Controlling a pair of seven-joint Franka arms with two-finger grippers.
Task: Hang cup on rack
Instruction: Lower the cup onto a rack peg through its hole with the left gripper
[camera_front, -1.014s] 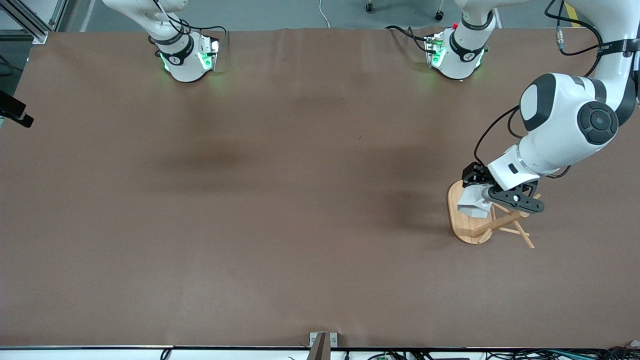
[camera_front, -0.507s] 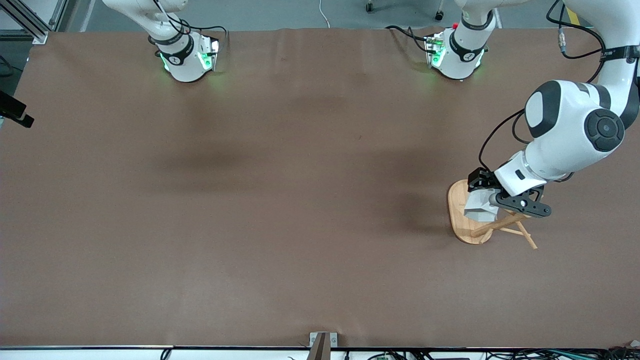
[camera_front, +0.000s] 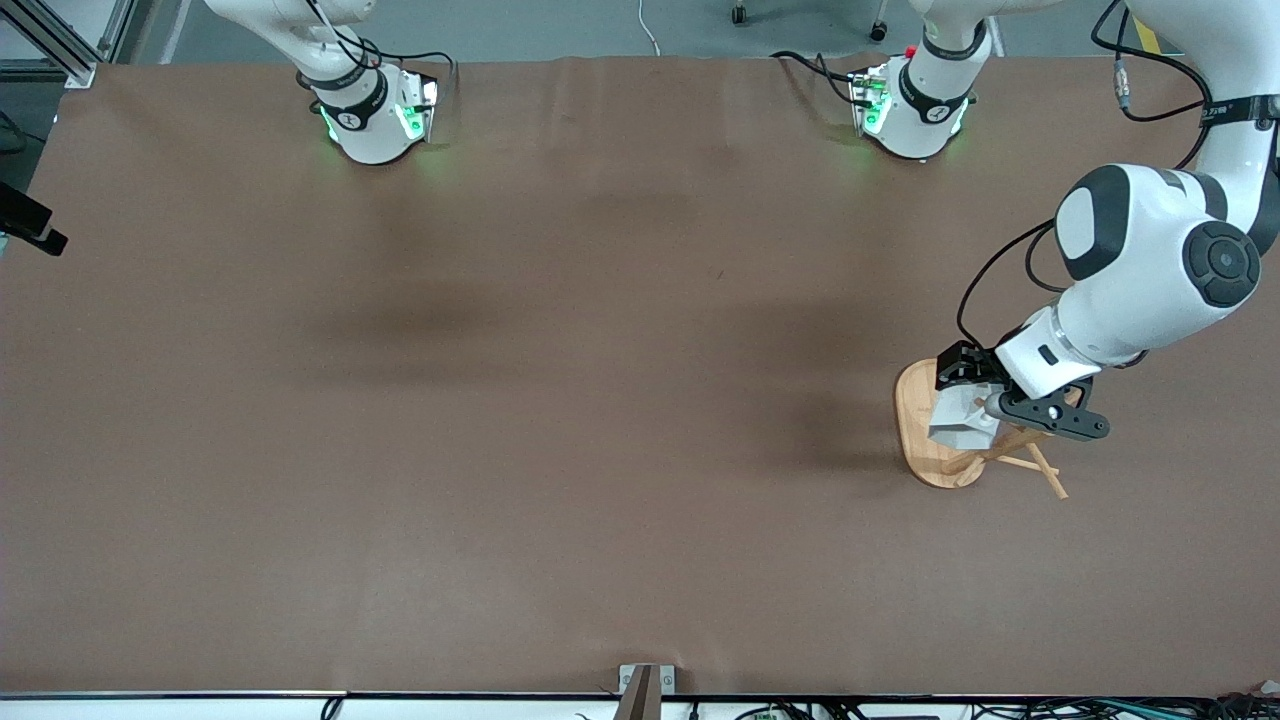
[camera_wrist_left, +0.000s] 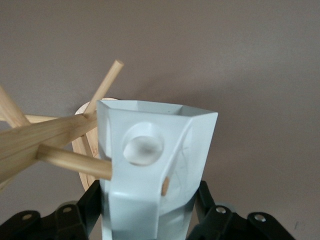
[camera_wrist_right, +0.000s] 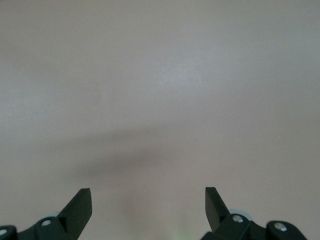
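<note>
Brown surface (camera_front: 600, 400) carries the rack (camera_front: 925, 455); left tool (camera_front: 968, 392) clamps the cup (camera_front: 955, 418) against a peg (camera_wrist_left: 75, 160), right tool (camera_wrist_right: 148, 200) waits, fingers apart.

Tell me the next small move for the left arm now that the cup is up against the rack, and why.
Probably ease the cup a little farther along the peg. The left gripper is shut on the cup over the rack, and the left wrist view shows a peg meeting the tab beside its round hole, with a tip showing past its edge. Whether it is threaded is unclear, so letting go seems premature. The right gripper waits open.
</note>
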